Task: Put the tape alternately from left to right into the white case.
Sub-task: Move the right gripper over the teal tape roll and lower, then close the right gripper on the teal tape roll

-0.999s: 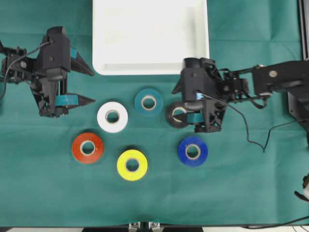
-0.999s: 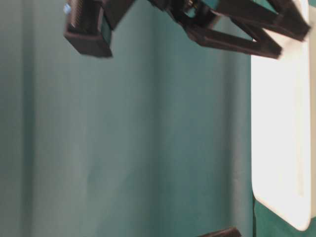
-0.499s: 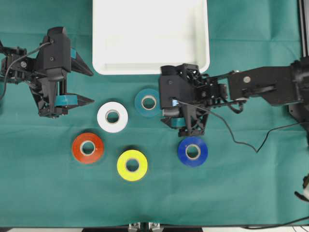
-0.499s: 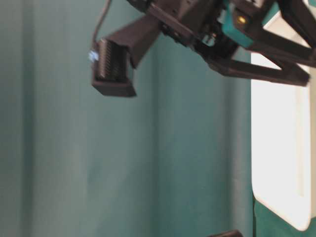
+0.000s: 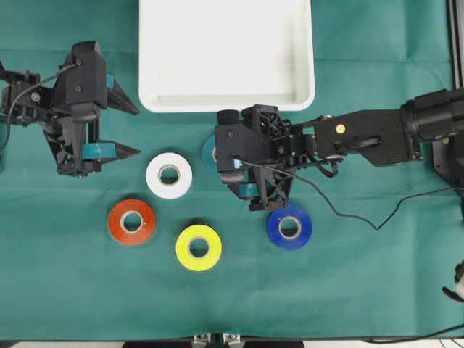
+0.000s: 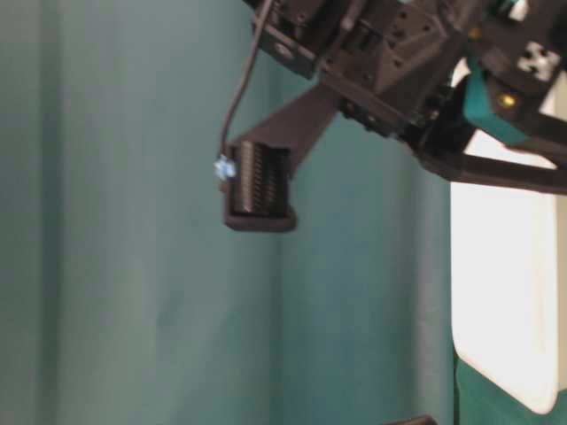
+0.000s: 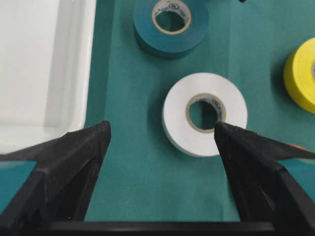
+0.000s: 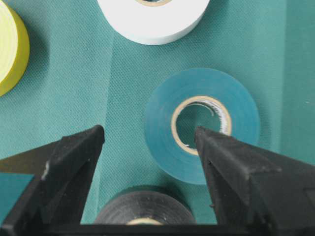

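Note:
The white case (image 5: 225, 54) lies at the back middle, with nothing in it. The tape rolls lie flat on the green cloth: white (image 5: 169, 175), red (image 5: 132, 221), yellow (image 5: 198, 247) and blue (image 5: 289, 227). My right gripper (image 5: 230, 165) covers most of the teal roll (image 5: 208, 151) and hides the black one from above. In the right wrist view the right gripper (image 8: 147, 135) is open, the teal roll (image 8: 162, 123) just ahead and the black roll (image 8: 142, 211) below it. My left gripper (image 7: 162, 127) is open and empty, short of the white roll (image 7: 177, 115).
Green cloth covers the whole table. The case's rim (image 7: 44, 64) lies close to the left gripper's left finger. The right arm's cable (image 5: 348, 214) loops over the cloth beside the blue roll. At table level the case's edge (image 6: 505, 292) shows at the right.
My right gripper has slid left, from over the black roll to over the teal roll, still open. The left arm and all the rolls have stayed where they were.

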Action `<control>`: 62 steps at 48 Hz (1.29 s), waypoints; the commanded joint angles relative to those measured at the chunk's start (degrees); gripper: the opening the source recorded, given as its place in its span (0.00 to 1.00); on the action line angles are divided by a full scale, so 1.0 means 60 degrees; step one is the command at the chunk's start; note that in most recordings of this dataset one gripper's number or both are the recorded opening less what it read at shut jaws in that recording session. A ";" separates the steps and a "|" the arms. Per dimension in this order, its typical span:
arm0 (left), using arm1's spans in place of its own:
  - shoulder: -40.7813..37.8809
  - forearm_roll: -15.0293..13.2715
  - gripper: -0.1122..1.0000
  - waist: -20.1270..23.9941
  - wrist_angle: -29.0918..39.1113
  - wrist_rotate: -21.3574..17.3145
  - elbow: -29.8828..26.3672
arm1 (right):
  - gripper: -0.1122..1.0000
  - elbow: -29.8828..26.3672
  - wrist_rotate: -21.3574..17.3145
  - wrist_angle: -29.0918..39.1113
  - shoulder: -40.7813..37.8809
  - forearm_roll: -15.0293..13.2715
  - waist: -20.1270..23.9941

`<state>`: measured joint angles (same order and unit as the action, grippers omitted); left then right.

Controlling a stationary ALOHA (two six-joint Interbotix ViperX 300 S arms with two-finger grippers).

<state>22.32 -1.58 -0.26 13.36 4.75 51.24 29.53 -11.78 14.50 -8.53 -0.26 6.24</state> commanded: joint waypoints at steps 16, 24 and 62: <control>0.0059 0.0000 0.84 0.0015 -0.0044 0.0044 -0.0117 | 0.85 -0.0513 -0.0029 -0.0059 -0.0557 -0.0015 0.0044; 0.0059 0.0000 0.84 0.0015 -0.0044 0.0044 -0.0117 | 0.85 -0.0571 -0.0088 -0.0088 -0.0659 0.0000 0.0044; 0.0059 0.0000 0.83 0.0015 -0.0029 0.0073 -0.0117 | 0.33 -0.0601 -0.0396 -0.0044 -0.0835 -0.0176 0.0029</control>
<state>22.32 -1.67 -0.26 13.36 5.10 51.24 27.16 -14.24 14.33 -14.50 -1.14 6.24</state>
